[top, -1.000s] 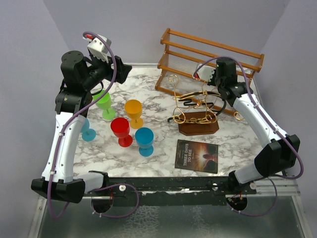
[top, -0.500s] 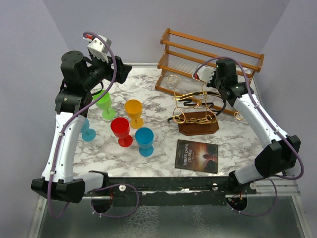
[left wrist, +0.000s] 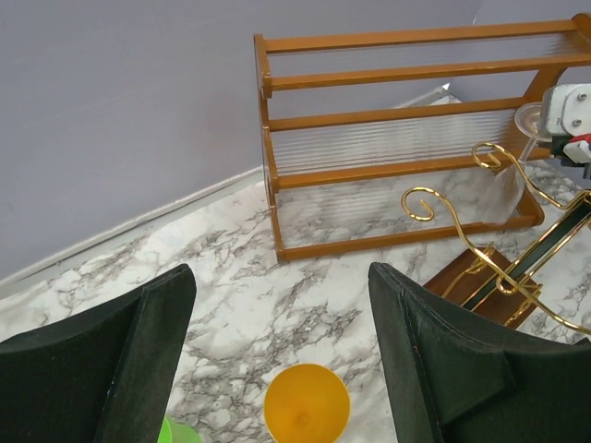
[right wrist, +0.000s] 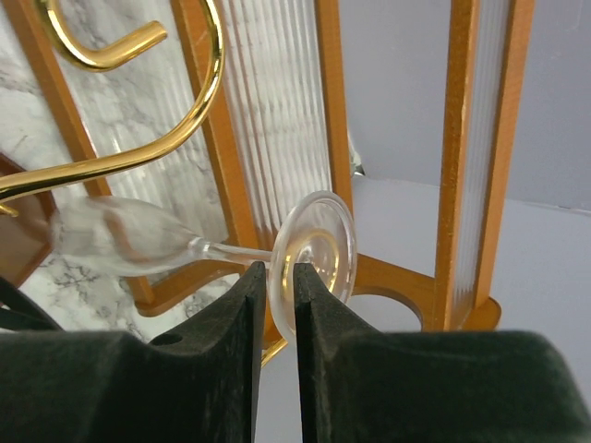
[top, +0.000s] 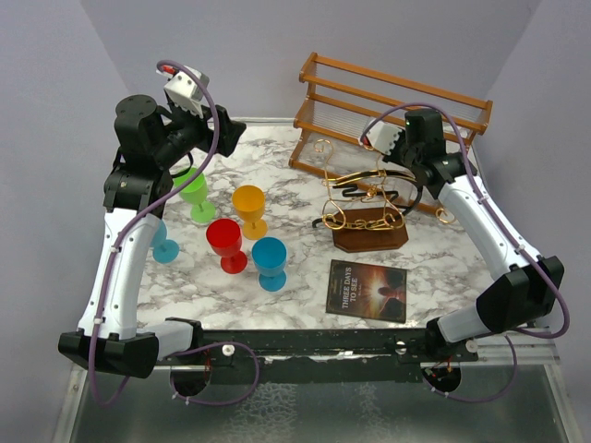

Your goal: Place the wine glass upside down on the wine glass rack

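My right end effector (right wrist: 277,277) is opening to let go of the wine glass (right wrist: 120,242) by its foot, upside down at the wine glass rack (top: 374,236).

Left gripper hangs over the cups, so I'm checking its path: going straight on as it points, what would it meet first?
Probably the marble table, between the orange cup and the shelf; depth is unclear.

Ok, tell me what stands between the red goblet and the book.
The blue goblet stands there, close to the red goblet. From it to the book the marble tabletop is bare. The top external view shows this.
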Action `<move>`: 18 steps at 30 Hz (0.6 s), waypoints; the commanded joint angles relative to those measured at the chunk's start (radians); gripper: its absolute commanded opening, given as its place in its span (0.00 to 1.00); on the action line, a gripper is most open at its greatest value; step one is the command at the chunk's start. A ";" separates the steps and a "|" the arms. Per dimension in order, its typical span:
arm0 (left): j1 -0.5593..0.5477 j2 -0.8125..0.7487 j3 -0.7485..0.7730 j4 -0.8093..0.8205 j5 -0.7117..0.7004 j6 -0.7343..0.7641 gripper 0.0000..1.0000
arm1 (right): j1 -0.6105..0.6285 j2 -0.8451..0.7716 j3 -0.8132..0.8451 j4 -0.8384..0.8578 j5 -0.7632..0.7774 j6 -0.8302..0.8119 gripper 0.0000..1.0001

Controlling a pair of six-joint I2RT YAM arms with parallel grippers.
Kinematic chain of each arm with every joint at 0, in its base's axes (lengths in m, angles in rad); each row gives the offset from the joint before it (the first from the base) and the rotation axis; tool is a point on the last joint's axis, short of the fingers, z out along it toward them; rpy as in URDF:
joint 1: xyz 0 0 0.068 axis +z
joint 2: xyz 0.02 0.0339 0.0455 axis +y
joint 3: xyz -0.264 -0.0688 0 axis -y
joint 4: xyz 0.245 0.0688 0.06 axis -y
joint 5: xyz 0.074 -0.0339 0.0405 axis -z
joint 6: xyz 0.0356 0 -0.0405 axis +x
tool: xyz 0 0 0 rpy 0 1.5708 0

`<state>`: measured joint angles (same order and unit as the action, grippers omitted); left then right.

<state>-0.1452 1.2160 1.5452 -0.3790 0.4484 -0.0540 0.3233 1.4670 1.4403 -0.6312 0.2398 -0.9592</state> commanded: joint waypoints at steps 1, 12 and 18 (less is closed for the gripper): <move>0.006 -0.013 -0.013 0.031 0.009 0.016 0.79 | 0.002 -0.030 0.047 -0.049 -0.061 0.057 0.20; 0.005 -0.019 -0.062 0.048 -0.044 0.052 0.79 | 0.001 -0.051 0.100 -0.066 -0.051 0.113 0.24; 0.006 -0.021 -0.114 0.016 -0.164 0.089 0.79 | 0.002 -0.081 0.164 -0.073 -0.051 0.181 0.29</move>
<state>-0.1452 1.2160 1.4593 -0.3683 0.3882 -0.0059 0.3233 1.4406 1.5417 -0.6991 0.2092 -0.8513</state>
